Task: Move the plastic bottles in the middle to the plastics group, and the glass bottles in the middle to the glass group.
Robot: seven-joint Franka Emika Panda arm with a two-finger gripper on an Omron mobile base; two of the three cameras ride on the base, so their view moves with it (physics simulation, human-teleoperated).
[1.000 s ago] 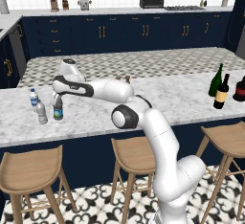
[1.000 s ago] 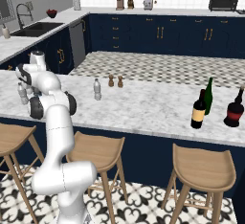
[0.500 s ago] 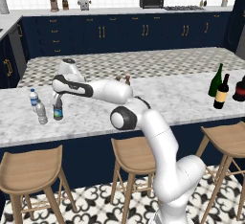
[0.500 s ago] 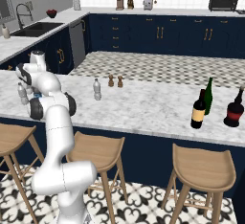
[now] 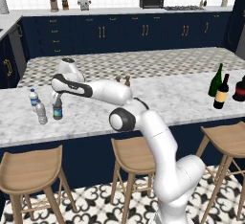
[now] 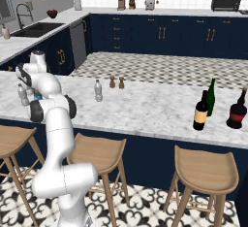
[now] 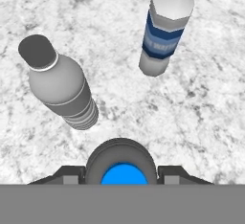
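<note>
Left base view. Only a slight arm shift since half a second or a full second ago: nearly the same arm reach, same bottle positions. Pincer (image 5: 57, 101) down over the marble counter (image 5: 158, 98), closed around the neck of the blue-capped dark bottle (image 5: 57, 112), upright directly beneath it. Just left of the pincer, the plain grey bottle (image 5: 41, 113); a little beyond that, left and farther back, the blue-capped blue-label bottle (image 5: 33, 97). Well off to the pincer's right, two small shakers (image 5: 123, 80). Much farther right, near the counter's end, the dark wine bottle with tan label (image 5: 220, 92), just beside the green wine bottle (image 5: 215, 80), with the squat dark red bottle (image 5: 240, 89) at the frame edge.

Right base view. Again nearly matching the earlier pictures. Near the arm's hand end, a grey bottle (image 6: 23, 95) standing on the counter. Toward the middle of the counter, well away from the arm, a clear unlabelled bottle (image 6: 98, 90) upright beside the shakers (image 6: 116, 82). Far along, the tan-label wine bottle (image 6: 200, 111), the green one (image 6: 211, 97) close behind it, the red squat one (image 6: 237, 110) near both.

Hand view. Pincer (image 7: 122, 175) straddling the blue cap, fingertips (image 7: 72, 174) set against either side of the bottle's shoulder, only as far apart as its width, gripping it. Ahead and to one side, the grey bottle (image 7: 60, 90); ahead to the other side, the blue-label bottle (image 7: 166, 29); both clear of the tips, standing on marble.
</note>
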